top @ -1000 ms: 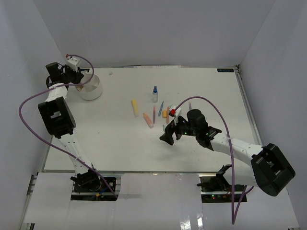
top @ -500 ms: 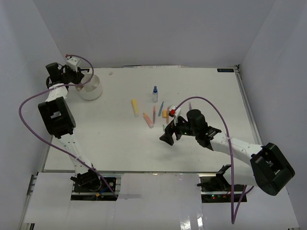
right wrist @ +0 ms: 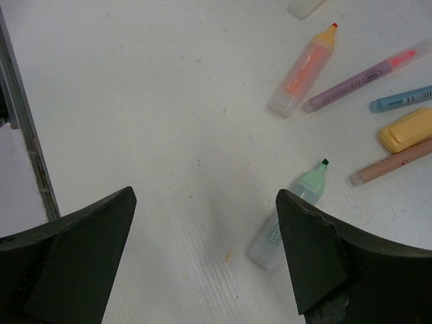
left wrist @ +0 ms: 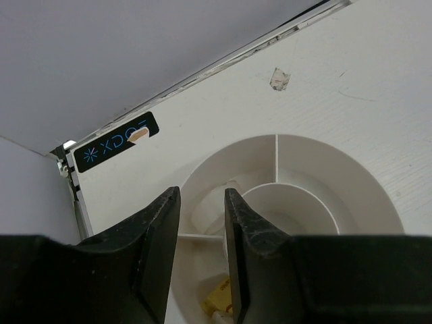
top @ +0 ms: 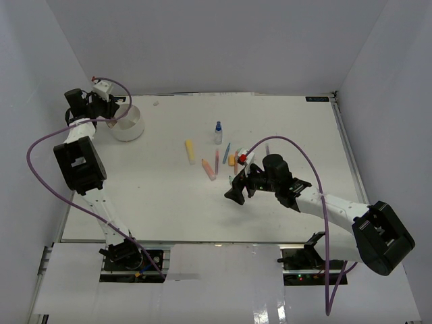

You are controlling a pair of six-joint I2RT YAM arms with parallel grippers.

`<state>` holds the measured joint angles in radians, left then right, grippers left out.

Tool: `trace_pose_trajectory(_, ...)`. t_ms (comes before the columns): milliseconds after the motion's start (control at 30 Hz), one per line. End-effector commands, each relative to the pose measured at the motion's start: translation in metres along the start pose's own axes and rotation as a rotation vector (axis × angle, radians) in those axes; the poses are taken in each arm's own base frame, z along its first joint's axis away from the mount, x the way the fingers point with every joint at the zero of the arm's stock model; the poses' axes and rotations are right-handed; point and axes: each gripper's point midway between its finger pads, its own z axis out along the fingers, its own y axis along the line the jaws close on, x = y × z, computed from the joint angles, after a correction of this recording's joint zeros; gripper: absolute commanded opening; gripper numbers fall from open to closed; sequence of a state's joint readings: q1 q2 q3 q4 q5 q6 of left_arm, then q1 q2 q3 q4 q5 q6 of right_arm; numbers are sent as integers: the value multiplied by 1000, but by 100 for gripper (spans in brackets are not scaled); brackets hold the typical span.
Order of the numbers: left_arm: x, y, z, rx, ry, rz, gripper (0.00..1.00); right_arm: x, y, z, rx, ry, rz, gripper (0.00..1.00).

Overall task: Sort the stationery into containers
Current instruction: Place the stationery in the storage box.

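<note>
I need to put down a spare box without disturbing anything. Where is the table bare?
Bare: the wide stretch between the tub and the yellow marker, and the far right corner past the pens. Crowded: the centre, from the bottle down to the teal marker beside the right hand.

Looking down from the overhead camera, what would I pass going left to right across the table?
Tub → yellow marker → pink marker → yellow eraser.
</note>
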<state>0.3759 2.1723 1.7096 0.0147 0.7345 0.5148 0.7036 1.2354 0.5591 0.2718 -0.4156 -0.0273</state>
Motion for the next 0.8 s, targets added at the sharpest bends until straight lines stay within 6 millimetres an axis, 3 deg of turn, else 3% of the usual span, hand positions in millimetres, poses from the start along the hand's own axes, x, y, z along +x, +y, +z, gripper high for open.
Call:
trace_pose_trajectory(0, -7, -5, -3, 30, -30, -3, 44, -20, 3, 2, -20, -59, -41, 91)
trace_pose_trajectory(133, -36, -1, -13, -7, -74, -54, 46, -24, 2, 0, -8, -68, -36, 91)
trace_pose_trajectory(300, -94, 13, -43, -138, -150, -192, 47, -30, -7, -5, 61, -78, -20, 91)
trace_pose_trajectory(333, -118, 15, -59, -179, -180, -197, 47, -36, -11, -8, 93, -95, -20, 91)
trace_pose_trajectory(433, -135, 3, -82, -211, -208, -294, 46, -44, -17, -16, 147, -122, 16, 90)
trace_pose_trajectory(533, -153, -10, -119, -307, -240, -436, 51, -50, -25, -26, 222, -140, 62, 90)
trace_pose_trajectory(567, -176, -16, -144, -341, -286, -445, 53, -52, -28, -29, 247, -144, 76, 90)
trace_pose_trajectory(600, -161, -23, -150, -383, -276, -558, 54, -52, -30, -31, 258, -143, 83, 90)
trace_pose_trajectory(667, -162, -39, -167, -396, -276, -638, 59, -50, -36, -37, 299, -131, 106, 90)
trace_pose_trajectory(700, -175, -50, -183, -393, -303, -655, 61, -51, -39, -39, 316, -133, 127, 90)
trace_pose_trajectory(767, -157, -77, -187, -346, -237, -777, 61, -48, -44, -44, 351, -120, 154, 90)
